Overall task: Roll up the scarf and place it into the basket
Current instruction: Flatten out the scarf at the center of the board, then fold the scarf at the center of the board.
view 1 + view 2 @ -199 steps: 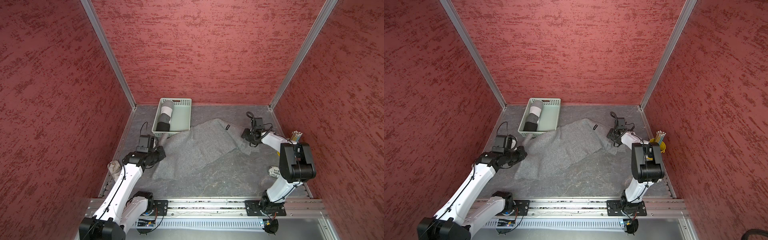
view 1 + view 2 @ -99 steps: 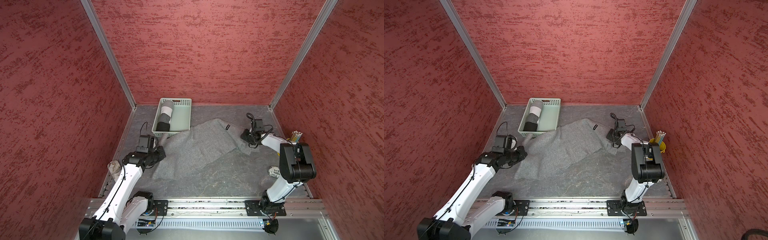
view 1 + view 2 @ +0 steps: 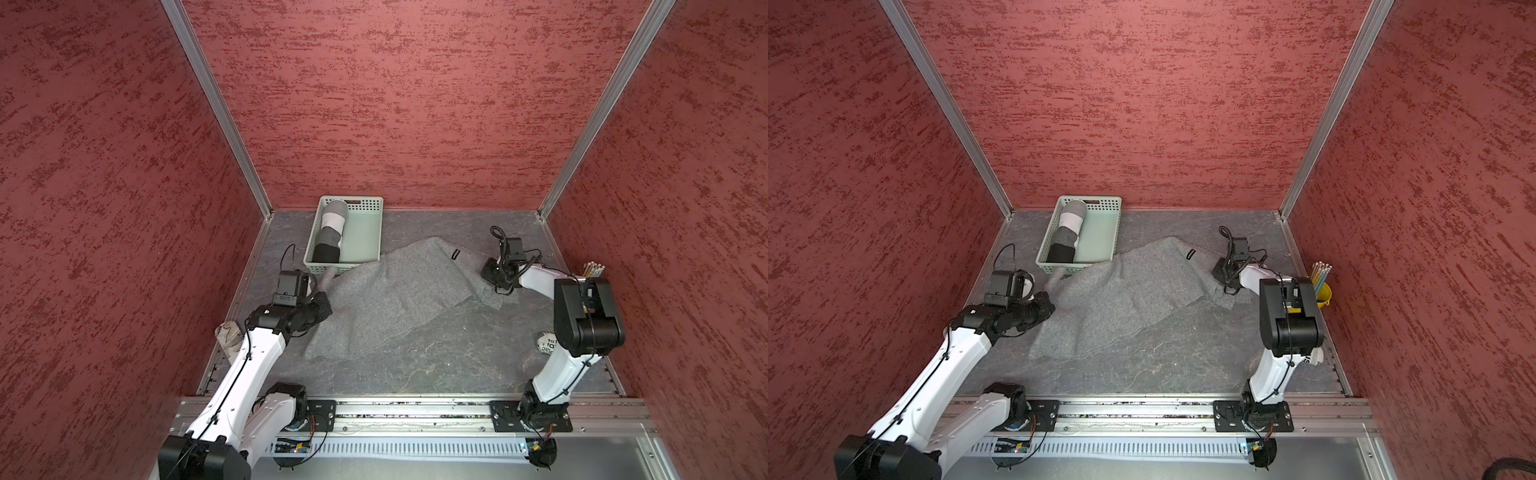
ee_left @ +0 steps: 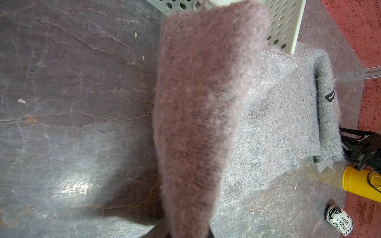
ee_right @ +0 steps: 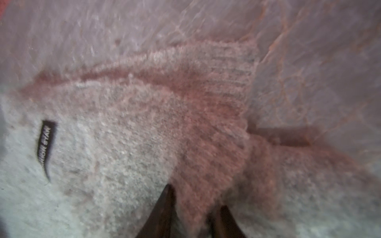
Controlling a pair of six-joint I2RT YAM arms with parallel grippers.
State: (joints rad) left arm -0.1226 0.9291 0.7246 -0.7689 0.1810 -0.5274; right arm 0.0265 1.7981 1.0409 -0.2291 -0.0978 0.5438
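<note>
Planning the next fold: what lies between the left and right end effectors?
Only the grey scarf, rumpled, running from the left end effector to the right end effector; both top views show it.

The 2 white arms stretch forward with wrists held low. The left gripper [image 3: 326, 301] is clamped on the scarf [image 3: 386, 299]; cloth running out ahead of its tips hides them in the wrist view. The right gripper [image 5: 192, 218] tilts down, its 2 dark fingers [image 5: 162, 212] closing on a raised fold of it between them.

Grey slate tabletop [image 3: 436, 365] bears scarf [image 3: 386, 299], basket [image 3: 361, 241] (yellow bucket [image 3: 1323, 293] too).
</note>
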